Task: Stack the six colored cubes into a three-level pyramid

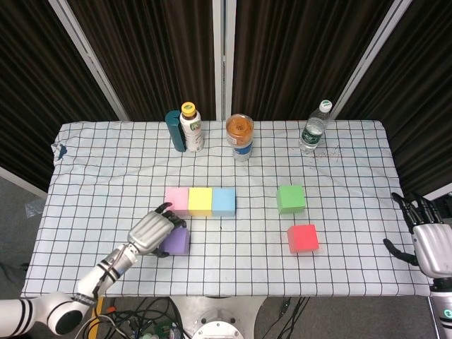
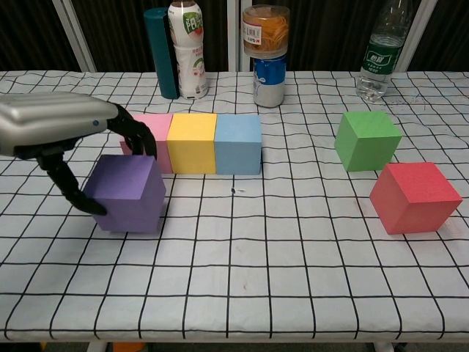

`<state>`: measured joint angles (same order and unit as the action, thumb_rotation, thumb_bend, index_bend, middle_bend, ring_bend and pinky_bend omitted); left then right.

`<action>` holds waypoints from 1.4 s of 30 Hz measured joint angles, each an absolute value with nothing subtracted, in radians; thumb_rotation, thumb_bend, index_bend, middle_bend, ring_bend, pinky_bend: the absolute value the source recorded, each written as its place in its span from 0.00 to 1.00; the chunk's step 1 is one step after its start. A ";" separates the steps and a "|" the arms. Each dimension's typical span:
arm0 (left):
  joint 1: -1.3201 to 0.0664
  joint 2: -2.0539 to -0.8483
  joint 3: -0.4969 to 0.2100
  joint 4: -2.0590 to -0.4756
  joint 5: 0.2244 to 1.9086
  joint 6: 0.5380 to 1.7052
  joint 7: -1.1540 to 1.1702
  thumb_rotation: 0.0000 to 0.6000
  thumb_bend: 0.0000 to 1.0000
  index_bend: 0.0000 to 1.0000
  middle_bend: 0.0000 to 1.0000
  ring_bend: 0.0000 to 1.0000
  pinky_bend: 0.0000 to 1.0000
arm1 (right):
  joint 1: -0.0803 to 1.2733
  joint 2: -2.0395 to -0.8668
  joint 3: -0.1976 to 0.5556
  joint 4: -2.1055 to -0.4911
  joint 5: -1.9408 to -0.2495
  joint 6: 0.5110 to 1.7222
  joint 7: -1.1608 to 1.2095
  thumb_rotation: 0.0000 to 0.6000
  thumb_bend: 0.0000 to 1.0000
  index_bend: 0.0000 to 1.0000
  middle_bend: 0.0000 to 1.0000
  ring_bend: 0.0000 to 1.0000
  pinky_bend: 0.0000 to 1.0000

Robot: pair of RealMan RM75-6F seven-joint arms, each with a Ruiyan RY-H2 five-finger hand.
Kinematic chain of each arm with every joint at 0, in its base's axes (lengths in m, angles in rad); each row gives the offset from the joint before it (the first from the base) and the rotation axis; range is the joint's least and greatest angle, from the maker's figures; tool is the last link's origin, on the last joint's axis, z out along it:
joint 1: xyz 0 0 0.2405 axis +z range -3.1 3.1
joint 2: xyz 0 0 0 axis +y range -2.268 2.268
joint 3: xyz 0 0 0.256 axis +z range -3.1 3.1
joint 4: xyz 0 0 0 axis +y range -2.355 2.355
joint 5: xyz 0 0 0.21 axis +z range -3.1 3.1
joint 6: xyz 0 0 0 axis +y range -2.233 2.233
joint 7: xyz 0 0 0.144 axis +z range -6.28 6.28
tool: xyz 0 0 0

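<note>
Left hand (image 2: 55,132) fingers (image 2: 139,136) clamped round purple cube (image 2: 128,192); right hand (image 1: 429,244) fingers apart.
</note>
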<state>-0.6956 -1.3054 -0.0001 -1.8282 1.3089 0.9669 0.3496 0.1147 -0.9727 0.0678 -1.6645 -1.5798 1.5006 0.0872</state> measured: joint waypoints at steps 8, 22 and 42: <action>-0.732 -1.199 -0.104 -1.908 1.257 0.962 0.299 1.00 0.06 0.34 0.46 0.28 0.11 | 0.109 -0.973 0.065 -1.667 -1.590 1.514 0.088 1.00 0.16 0.00 0.17 0.00 0.12; -0.959 -1.181 -0.218 -1.831 0.774 0.808 0.382 1.00 0.06 0.33 0.45 0.28 0.11 | 0.101 -0.977 0.061 -1.653 -1.591 1.524 0.106 1.00 0.16 0.00 0.17 0.00 0.12; -1.058 -1.203 -0.160 -1.724 0.731 0.735 0.395 1.00 0.06 0.33 0.44 0.28 0.10 | 0.101 -0.978 0.064 -1.662 -1.579 1.516 0.091 1.00 0.16 0.00 0.17 0.00 0.12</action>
